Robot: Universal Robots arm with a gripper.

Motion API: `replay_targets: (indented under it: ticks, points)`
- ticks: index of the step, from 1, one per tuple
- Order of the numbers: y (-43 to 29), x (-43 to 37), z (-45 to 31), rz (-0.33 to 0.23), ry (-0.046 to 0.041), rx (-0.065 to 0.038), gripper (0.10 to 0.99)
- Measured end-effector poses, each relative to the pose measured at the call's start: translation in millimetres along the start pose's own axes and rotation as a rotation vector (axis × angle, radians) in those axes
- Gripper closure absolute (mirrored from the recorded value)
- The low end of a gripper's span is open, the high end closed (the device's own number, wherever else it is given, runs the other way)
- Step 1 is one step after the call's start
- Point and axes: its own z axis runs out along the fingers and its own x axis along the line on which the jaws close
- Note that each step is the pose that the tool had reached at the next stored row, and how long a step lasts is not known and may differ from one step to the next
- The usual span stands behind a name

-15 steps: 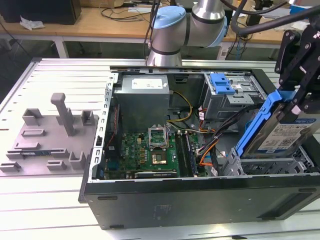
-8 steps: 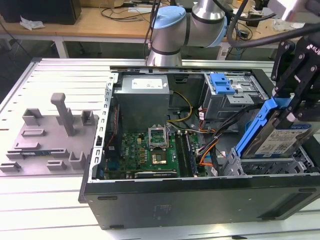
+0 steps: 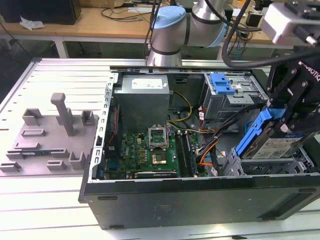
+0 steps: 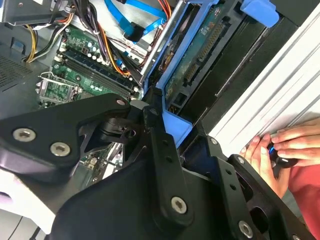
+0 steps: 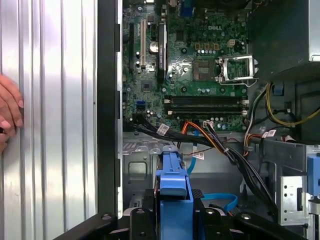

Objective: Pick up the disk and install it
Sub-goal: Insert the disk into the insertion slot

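Over the drive bay [image 3: 234, 164], at the exterior view's right: claw [image 3: 281, 116] — pinching the disk [image 3: 274, 146] by its blue rail [image 3: 252, 132].
Disk: tilted, held above the open computer case [image 3: 200, 202].
Desk [image 3: 45, 200]: a person's hand [image 4: 280, 150] resting beside the case.

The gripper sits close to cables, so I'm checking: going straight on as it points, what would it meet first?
Probably the grey drive bay below the disk the gripper holds; depth is unclear.
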Motion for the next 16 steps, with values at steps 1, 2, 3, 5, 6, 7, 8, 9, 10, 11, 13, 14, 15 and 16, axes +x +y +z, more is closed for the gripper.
replay_targets:
  ticks: [1, 2, 3, 5, 6, 7, 8, 9, 10, 11, 13, 14, 15, 16]
  points:
    - [0.0, 0.4, 1.9, 0.0, 0.0, 0.0, 0.722]
    - [-0.2, 1.2, 5.8, 0.0, 0.0, 0.0, 0.722]
    - [-0.1, 1.4, 7.5, 0.0, 0.0004, 0.0, 0.722]
    - [-0.3, 2.0, 11.0, 0.0, 0.0, 0.0, 0.71]
    - [-0.3, 2.0, 11.3, 0.0, -0.0001, 0.0, 0.655]
    - [-0.3, 2.0, 11.3, 0.0, 0.0001, 0.0, 0.655]
    - [-0.3, 2.0, 11.4, 0.0, 0.0003, 0.0, 0.584]
    - [-0.3, 2.0, 11.5, 0.0, 0.0, 0.0, 0.584]
    - [-0.3, 2.0, 11.6, 0.0, 0.0, 0.0, 0.584]
    - [-0.3, 2.0, 11.6, 0.0, 0.0, 0.0, 0.584]
    - [-0.3, 2.0, 11.5, 0.0, 0.0001, 0.0, 0.584]
    - [-0.3, 2.0, 11.6, 0.0, 0.0001, 0.0, 0.573]
    - [-0.3, 2.0, 11.6, 0.0, -0.0001, 0.0, 0.514]
    - [-0.3, 2.0, 11.6, 0.0, -0.0001, 0.0, 0.388]
